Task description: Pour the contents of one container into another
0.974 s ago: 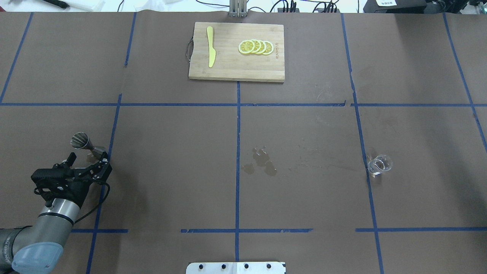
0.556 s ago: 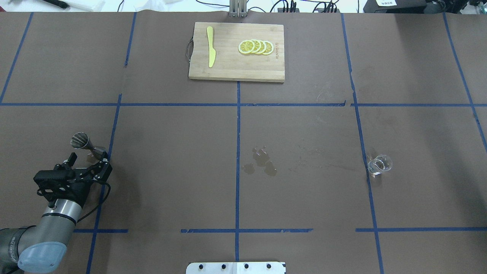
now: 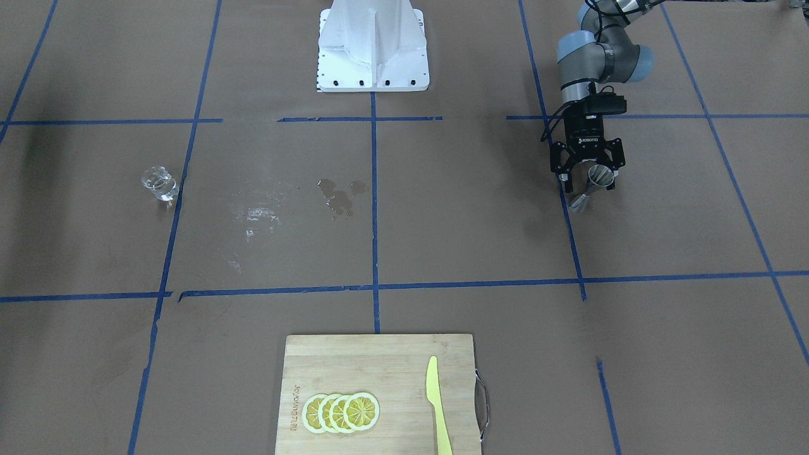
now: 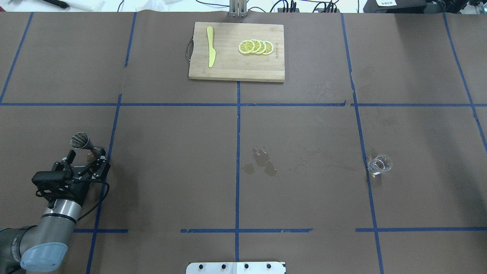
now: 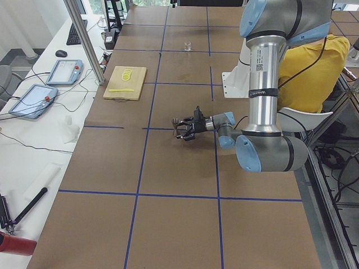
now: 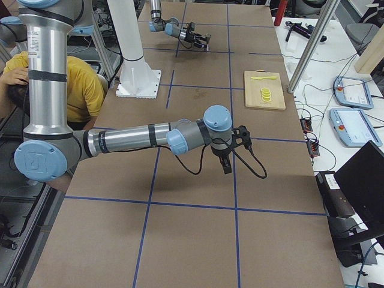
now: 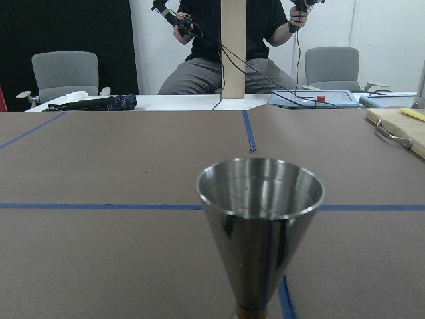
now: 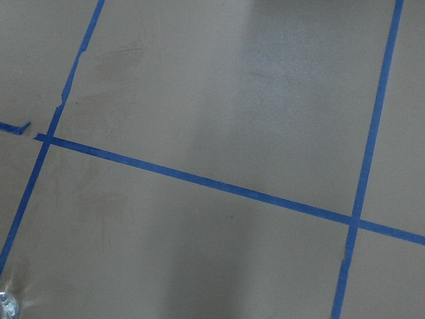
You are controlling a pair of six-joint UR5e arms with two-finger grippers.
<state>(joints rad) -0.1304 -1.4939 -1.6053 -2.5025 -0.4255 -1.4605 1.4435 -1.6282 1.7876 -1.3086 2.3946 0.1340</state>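
The steel hourglass-shaped jigger (image 4: 84, 144) stands upright at the table's left, on a blue tape line. My left gripper (image 4: 86, 156) is open, low over the table, with a finger on each side of the jigger's lower half (image 3: 594, 183). In the left wrist view the jigger's cone (image 7: 260, 226) fills the middle, very close. The clear glass cup (image 4: 379, 164) stands alone far to the right (image 3: 159, 183). Only the exterior right view shows my right gripper (image 6: 227, 165), pointing down at bare table, and I cannot tell whether it is open or shut.
A wooden cutting board (image 4: 236, 72) at the far middle carries a yellow knife (image 4: 210, 46) and lemon slices (image 4: 255, 46). Wet patches (image 4: 260, 161) mark the table's middle. A person in yellow (image 5: 308, 73) sits behind the robot base.
My left gripper has crept forward towards the jigger, so its open fingers now flank it more closely. The jigger and the glass have not moved.
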